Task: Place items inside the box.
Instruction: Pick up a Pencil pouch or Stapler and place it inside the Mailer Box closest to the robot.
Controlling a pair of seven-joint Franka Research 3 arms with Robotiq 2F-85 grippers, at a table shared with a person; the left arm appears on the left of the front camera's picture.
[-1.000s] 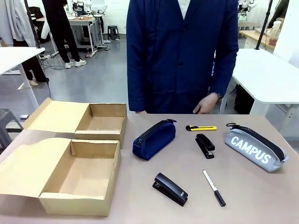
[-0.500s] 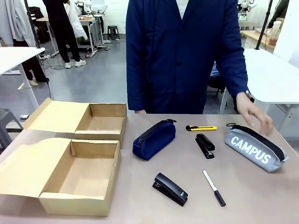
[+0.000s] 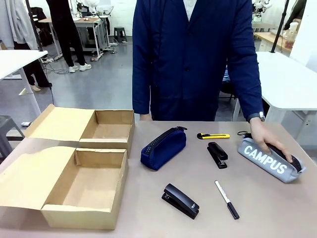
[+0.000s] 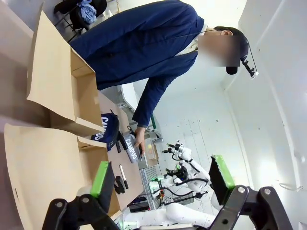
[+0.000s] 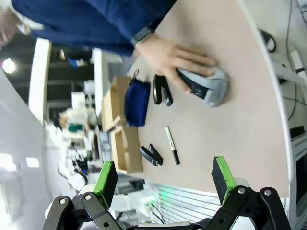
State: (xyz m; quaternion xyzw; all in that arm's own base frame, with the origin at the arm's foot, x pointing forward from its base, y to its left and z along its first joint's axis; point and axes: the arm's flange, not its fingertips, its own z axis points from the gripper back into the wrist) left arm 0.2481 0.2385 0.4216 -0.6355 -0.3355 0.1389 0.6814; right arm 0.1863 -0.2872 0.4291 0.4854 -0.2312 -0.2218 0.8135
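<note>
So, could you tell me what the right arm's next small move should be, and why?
Probably hold the open right gripper back for now: the person's hand lies on the grey CAMPUS case, so reaching in there risks a bump.

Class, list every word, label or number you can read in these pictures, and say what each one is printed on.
"CAMPUS": white letters on the grey zip pencil case, partly under the person's hand.
White lettering on the navy pencil case, seen in the left wrist view: it also reads "CAMPUS".
Nothing else here is readable.
</note>
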